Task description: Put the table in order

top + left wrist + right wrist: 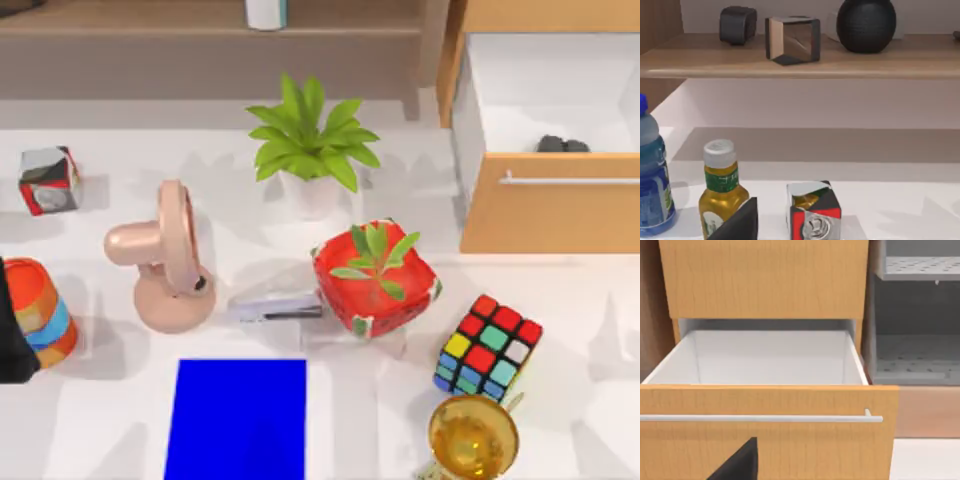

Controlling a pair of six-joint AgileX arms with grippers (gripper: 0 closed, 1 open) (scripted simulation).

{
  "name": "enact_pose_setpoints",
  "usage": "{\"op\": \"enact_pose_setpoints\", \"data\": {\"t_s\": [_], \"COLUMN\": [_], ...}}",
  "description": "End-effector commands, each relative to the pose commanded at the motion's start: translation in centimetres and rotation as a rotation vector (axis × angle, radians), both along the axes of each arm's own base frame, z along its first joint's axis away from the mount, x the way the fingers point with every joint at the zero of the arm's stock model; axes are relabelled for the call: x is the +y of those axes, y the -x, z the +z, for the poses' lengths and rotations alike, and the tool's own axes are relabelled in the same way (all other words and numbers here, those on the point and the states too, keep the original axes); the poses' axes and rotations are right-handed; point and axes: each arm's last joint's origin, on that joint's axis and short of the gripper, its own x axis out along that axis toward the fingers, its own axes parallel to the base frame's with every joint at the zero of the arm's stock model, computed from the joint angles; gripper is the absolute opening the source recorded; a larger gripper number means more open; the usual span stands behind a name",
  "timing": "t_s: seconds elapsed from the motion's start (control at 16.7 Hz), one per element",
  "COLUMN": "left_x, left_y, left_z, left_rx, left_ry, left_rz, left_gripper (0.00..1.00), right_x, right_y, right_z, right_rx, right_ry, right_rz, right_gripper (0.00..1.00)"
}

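Observation:
The white table [560, 300] carries scattered items. A pink desk fan [165, 260], a grey stapler [275, 305] and a red pot with a small plant [375, 275] stand mid-table. A colourful puzzle cube [488, 347] and a golden bell [472, 438] sit at the front right. A red-and-silver cube [48, 180] [812, 210] rests at the far left. My left arm [10, 335] is at the left edge beside a striped cup [40, 310]; a dark part of the left gripper [737, 225] shows. My right gripper [737, 462] faces the open drawer [765, 357].
A leafy plant in a white pot [310, 150] stands at the back centre. A blue mat [240, 418] lies at the front. The light-wood cabinet's open drawer [550, 110] holds a dark object [562, 145]. A yellow bottle [720, 195] and a blue bottle [650, 185] stand near the cube.

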Motion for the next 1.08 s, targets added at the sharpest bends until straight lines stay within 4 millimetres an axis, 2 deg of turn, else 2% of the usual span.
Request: {"op": "enact_pose_setpoints", "data": {"t_s": [0.18,0.36,0.54,0.66,0.84,0.96,1.08], "left_x": [0.0,0.0,0.0,0.0,0.0,0.0,0.0], "left_y": [0.0,0.0,0.0,0.0,0.0,0.0,0.0], "left_z": [0.0,0.0,0.0,0.0,0.0,0.0,0.0], "left_rx": [0.000,0.000,0.000,0.000,0.000,0.000,0.000], "left_ry": [0.000,0.000,0.000,0.000,0.000,0.000,0.000], "left_rz": [0.000,0.000,0.000,0.000,0.000,0.000,0.000], "left_gripper": [1.00,1.00,1.00,1.00,1.00,1.00,1.00], "right_x": [0.0,0.1,0.3,0.5,0.9,1.3,1.8], "right_y": [0.0,-0.1,-0.8,-2.0,-5.8,-9.6,-14.0], "right_z": [0.2,1.7,4.9,7.6,11.6,13.5,14.4], "right_rx": [0.007,0.071,0.189,0.291,0.466,0.587,0.709], "right_ry": [-0.002,-0.025,-0.065,-0.093,-0.130,-0.151,-0.168], "right_rz": [0.000,0.004,0.008,0.007,-0.003,-0.016,-0.032], "right_gripper": [1.00,1.00,1.00,1.00,1.00,1.00,1.00]}}
